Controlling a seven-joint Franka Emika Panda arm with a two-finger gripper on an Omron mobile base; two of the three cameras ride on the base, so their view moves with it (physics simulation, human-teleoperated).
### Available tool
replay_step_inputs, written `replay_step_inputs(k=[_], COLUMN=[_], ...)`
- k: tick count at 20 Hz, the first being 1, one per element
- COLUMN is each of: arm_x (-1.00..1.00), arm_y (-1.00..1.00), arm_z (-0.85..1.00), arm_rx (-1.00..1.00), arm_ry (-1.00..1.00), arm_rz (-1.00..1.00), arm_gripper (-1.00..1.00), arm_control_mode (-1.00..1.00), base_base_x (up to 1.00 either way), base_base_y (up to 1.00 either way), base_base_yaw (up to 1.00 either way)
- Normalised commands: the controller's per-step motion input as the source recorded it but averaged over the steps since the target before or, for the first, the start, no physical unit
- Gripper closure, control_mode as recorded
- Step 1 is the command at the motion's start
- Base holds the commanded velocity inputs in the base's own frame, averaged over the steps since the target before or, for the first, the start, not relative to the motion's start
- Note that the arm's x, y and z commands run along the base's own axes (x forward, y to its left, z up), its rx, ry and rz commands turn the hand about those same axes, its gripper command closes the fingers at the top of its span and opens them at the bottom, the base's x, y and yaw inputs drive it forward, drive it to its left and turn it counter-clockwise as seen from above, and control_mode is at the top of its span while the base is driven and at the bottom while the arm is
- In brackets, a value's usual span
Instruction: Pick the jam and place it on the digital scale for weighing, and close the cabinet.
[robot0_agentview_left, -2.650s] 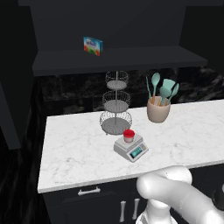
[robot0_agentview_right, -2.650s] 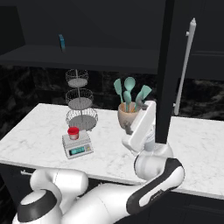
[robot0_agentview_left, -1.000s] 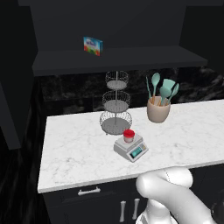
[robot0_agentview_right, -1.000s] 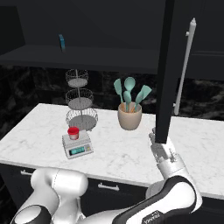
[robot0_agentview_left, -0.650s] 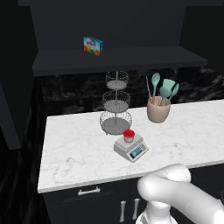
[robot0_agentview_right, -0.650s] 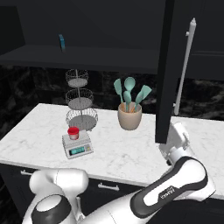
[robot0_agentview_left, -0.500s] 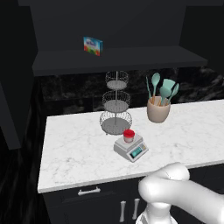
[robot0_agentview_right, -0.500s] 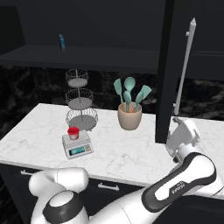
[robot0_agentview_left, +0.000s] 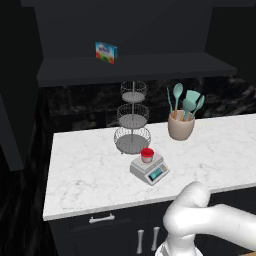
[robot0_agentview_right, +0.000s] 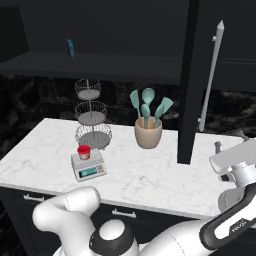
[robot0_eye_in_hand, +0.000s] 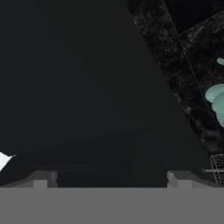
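Right base view: jam upright, lid up, on scale, display facing worktop front edge | cabinet door ajar, edge-on, long axis vertical, handle on its right | pincer just right of door, state: cannot tell

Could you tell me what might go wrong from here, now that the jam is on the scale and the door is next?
The hand is beside the open cabinet door; a glancing push could slip off its edge. Swinging the arm back over the counter could clip the utensil pot or knock the jam off the scale.
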Motion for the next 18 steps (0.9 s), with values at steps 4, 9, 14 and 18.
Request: replay_step_inputs(k=[4, 9, 14, 18], arm_x=[0.0, -0.29, -0.7, -0.38], arm_y=[-0.41, 0.0, 0.67, 0.97], arm_z=[0.91, 0.92, 0.73, 0.69], arm_rx=[0.22, 0.17, 0.17, 0.06], arm_ry=[-0.02, -0.03, -0.01, 0.0], arm_rz=[0.19, 0.25, 0.34, 0.39], arm_gripper=[-1.0, -1.0, -1.0, -1.0], arm_control_mode=[-1.0, -1.0, -1.0, -1.0], base_base_x=[0.0, 0.0, 0.0, 0.0], base_base_y=[0.0, 0.0, 0.0, 0.0], base_base_yaw=[0.0, 0.0, 0.0, 0.0])
